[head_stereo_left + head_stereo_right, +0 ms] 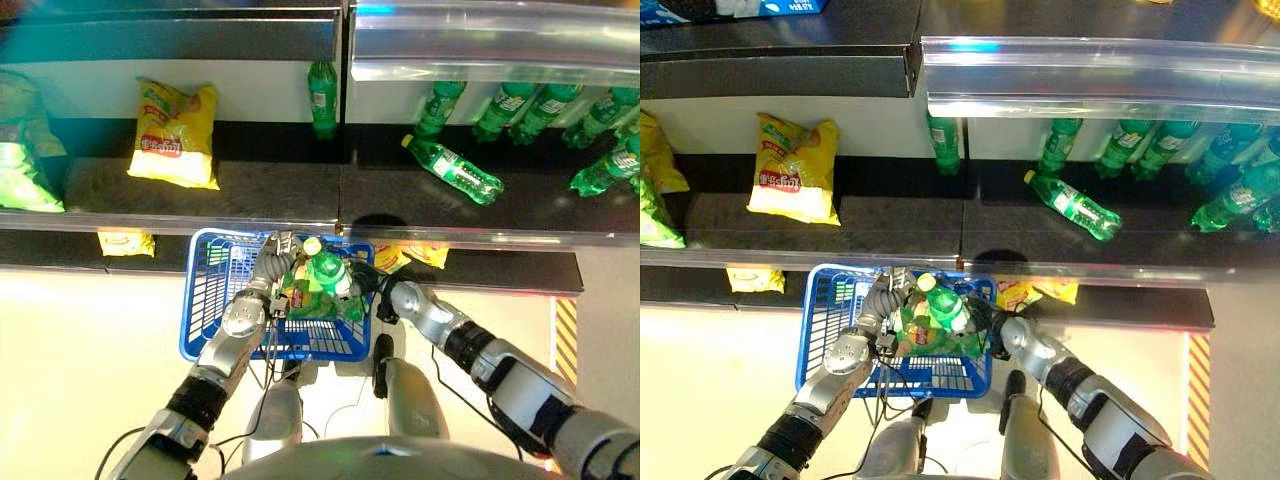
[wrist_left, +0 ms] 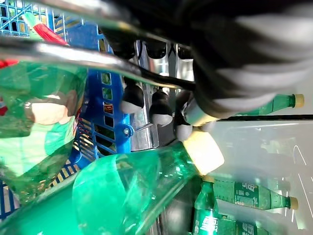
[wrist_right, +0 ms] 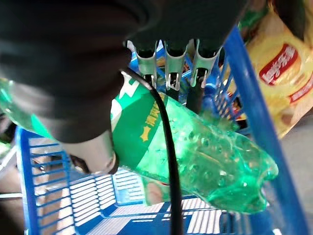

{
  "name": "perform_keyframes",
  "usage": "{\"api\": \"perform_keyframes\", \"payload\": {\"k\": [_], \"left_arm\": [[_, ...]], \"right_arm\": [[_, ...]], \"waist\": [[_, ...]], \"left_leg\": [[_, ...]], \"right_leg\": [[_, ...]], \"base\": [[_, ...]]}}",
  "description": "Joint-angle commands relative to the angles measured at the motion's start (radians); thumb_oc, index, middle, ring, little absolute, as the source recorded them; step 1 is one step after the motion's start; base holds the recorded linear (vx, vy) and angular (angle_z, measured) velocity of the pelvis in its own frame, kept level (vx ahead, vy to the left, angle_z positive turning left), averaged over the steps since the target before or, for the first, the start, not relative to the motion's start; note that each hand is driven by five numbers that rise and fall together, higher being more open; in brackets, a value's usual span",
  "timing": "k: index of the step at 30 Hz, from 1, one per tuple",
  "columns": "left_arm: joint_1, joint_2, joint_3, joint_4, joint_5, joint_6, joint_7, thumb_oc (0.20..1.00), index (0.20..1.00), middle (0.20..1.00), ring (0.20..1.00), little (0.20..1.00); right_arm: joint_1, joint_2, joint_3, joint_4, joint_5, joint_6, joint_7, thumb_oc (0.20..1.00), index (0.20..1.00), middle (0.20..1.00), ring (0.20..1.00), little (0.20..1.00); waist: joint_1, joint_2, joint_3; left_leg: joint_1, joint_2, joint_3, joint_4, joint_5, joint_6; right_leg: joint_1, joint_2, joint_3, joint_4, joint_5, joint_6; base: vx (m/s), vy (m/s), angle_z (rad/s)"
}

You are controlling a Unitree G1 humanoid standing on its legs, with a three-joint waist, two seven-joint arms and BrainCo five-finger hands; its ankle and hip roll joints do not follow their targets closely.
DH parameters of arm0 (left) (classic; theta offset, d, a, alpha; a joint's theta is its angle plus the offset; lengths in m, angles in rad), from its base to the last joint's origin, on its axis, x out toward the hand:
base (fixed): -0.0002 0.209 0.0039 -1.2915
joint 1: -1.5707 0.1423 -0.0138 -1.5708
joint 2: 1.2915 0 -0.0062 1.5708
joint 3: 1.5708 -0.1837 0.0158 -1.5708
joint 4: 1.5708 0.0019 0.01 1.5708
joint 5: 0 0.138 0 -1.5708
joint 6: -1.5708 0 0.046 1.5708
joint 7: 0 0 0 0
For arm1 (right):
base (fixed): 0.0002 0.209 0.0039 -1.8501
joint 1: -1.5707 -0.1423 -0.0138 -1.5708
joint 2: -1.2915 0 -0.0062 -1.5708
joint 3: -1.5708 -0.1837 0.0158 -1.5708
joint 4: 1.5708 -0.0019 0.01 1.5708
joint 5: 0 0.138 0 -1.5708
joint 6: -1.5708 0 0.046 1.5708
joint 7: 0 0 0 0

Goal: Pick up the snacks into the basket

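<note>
Bright glare is thrown along the clear plastic shelf edge, shelf recesses are left dim, and close objects are blurred in wrist views.

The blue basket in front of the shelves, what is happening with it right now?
The robot's right hand is curled round a green bottle and holds it over the blue basket, above the green packets already inside. The left hand is by the bottle's cap, fingers curled. A yellow snack bag and more green bottles lie on the shelf.
</note>
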State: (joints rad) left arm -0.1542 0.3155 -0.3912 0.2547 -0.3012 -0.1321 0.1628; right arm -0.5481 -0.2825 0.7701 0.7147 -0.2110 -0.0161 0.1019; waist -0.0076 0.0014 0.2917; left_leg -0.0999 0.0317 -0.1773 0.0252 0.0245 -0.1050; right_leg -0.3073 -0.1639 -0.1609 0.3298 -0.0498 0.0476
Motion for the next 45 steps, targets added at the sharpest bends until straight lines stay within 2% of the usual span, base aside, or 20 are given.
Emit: {"api": "perform_keyframes", "payload": {"k": [1,9,10,15,21,25,31,34,38,45], "left_arm": [[-0.271,-0.036,-0.085,-0.265,-0.006,-0.134,-0.058,0.2,0.2,0.2,0.2,0.2],[-0.293,-0.042,-0.115,-0.298,-0.027,-0.123,-0.063,0.2,0.2,0.2,0.2,0.2],[-0.295,-0.044,-0.121,-0.296,-0.024,-0.119,-0.062,0.2,0.2,0.2,0.2,0.2],[-0.306,-0.05,-0.115,-0.3,-0.01,-0.124,-0.06,0.2,0.2,0.2,0.2,0.2],[-0.33,-0.042,-0.101,-0.298,-0.003,-0.133,-0.038,0.2,0.2,0.2,0.2,0.2],[-0.345,-0.053,-0.113,-0.31,-0.031,-0.135,-0.028,0.2,0.2,0.2,0.2,0.2],[-0.365,-0.067,-0.156,-0.336,-0.063,-0.135,-0.017,0.2,0.2,0.2,0.2,0.2],[-0.367,-0.085,-0.185,-0.334,-0.08,-0.135,-0.009,0.2,0.2,0.2,0.2,0.2],[-0.36,-0.088,-0.197,-0.327,-0.075,-0.137,0.003,0.2,0.2,0.2,0.2,0.2],[-0.356,-0.094,-0.216,-0.326,-0.082,-0.144,0.002,0.2,0.2,0.2,0.2,0.2]], "right_arm": [[-0.081,0.164,0.088,0.009,-0.05,-0.078,0.019,0.2,0.2,0.2,0.2,0.2],[-0.109,0.182,0.091,0.035,-0.092,-0.062,-0.004,0.2,0.2,0.2,0.2,0.2],[-0.136,0.163,0.114,-0.017,-0.168,-0.076,-0.015,0.2,0.2,0.2,0.2,0.2],[-0.144,0.105,0.143,-0.122,-0.248,-0.114,-0.01,0.2,0.2,0.2,0.2,0.2],[-0.094,0.067,0.128,-0.15,-0.257,-0.129,-0.024,0.2,0.2,0.2,0.2,0.2],[-0.077,0.059,0.101,-0.152,-0.236,-0.138,-0.077,0.2,0.2,0.2,0.2,0.2],[-0.106,0.006,0.041,-0.297,-0.273,-0.152,-0.201,0.2,0.2,0.2,0.2,0.2],[-0.126,0.017,0.039,-0.288,-0.293,-0.153,-0.264,0.2,0.2,0.2,0.2,0.2],[-0.118,0.037,0.035,-0.278,-0.272,-0.16,-0.292,0.2,0.2,0.2,0.2,0.2],[-0.137,0.069,0.084,-0.195,-0.348,-0.154,-0.323,0.2,0.2,0.2,0.2,0.2]], "waist": [[0.012,-0.03,-0.062],[0.016,-0.032,-0.053],[0.014,-0.033,-0.055],[0.008,-0.034,-0.053],[0.001,-0.032,-0.05],[0.0,-0.023,-0.046],[-0.005,-0.009,-0.032],[-0.004,-0.003,-0.026],[-0.008,-0.001,-0.026],[-0.006,0.0,-0.037]], "left_leg": [[0.082,-0.069,-0.004,-0.052,-0.083,0.07],[0.075,-0.072,-0.005,-0.048,-0.083,0.073],[0.076,-0.072,-0.004,-0.05,-0.084,0.074],[0.075,-0.073,-0.003,-0.049,-0.086,0.074],[0.074,-0.073,-0.006,-0.053,-0.084,0.075],[0.068,-0.073,-0.007,-0.055,-0.081,0.075],[0.059,-0.077,-0.006,-0.055,-0.075,0.076],[0.054,-0.08,-0.007,-0.053,-0.074,0.078],[0.054,-0.084,-0.004,-0.049,-0.075,0.08],[0.056,-0.085,-0.006,-0.048,-0.08,0.081]], "right_leg": [[0.051,-0.035,0.075,-0.042,-0.015,0.087],[0.043,-0.037,0.078,-0.041,-0.01,0.088],[0.041,-0.037,0.079,-0.041,-0.01,0.089],[0.037,-0.039,0.08,-0.037,-0.012,0.091],[0.032,-0.042,0.079,-0.032,-0.014,0.095],[0.027,-0.044,0.076,-0.033,-0.011,0.096],[0.016,-0.045,0.079,-0.03,-0.01,0.097],[0.014,-0.049,0.077,-0.027,-0.01,0.097],[0.015,-0.051,0.077,-0.029,-0.008,0.097],[0.017,-0.05,0.081,-0.029,-0.011,0.096]], "base": [[0.0,0.0,0.0],[0.0,0.0,0.0],[0.0,0.0,0.0],[0.0,0.0,0.0],[0.0,0.0,0.0],[0.0,0.002,0.01],[0.0,0.002,0.02],[0.0,0.0,0.0],[0.0,0.0,0.0],[0.0,0.0,0.0]]}}
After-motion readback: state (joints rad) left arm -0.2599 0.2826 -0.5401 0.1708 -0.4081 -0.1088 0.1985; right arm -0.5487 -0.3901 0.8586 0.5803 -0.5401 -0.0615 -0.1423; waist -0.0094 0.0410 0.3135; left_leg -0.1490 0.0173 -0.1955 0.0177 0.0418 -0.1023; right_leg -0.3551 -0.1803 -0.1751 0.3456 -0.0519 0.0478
